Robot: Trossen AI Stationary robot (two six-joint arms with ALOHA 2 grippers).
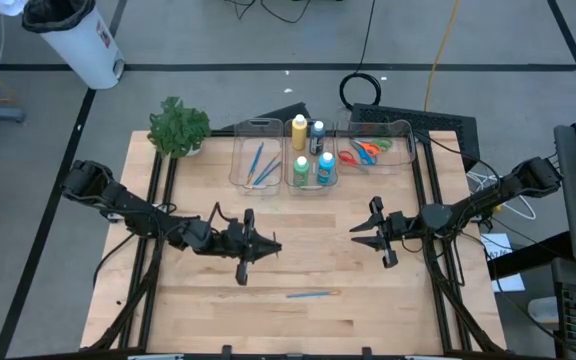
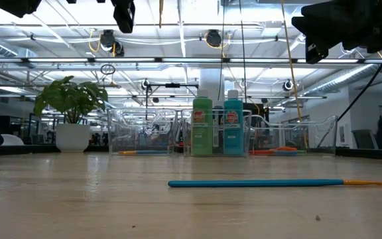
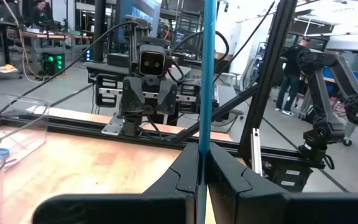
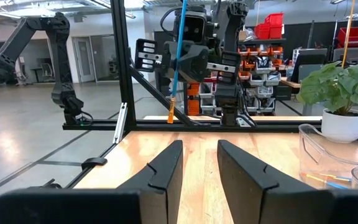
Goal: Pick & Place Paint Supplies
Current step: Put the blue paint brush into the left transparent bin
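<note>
The paintbrush is already pinched upright in the left pincer, above the bench mid-left. It looks thin, light and stiff, so I'd guess a mid-shaft grip works, though it could easily swivel. A second brush lies flat on the front of the bench. The right pincer hovers spread with nothing in it, opposite the left one

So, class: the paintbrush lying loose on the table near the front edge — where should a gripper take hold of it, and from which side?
Grip the paintbrush at mid-handle, coming straight down from above with the fingers straddling its width. It lies flat on the bare table, a thin straight blue stick with its orange tip toward the robot's right, so a middle hold probably keeps it balanced. The right gripper is open and empty; the left gripper already holds another brush.
</note>
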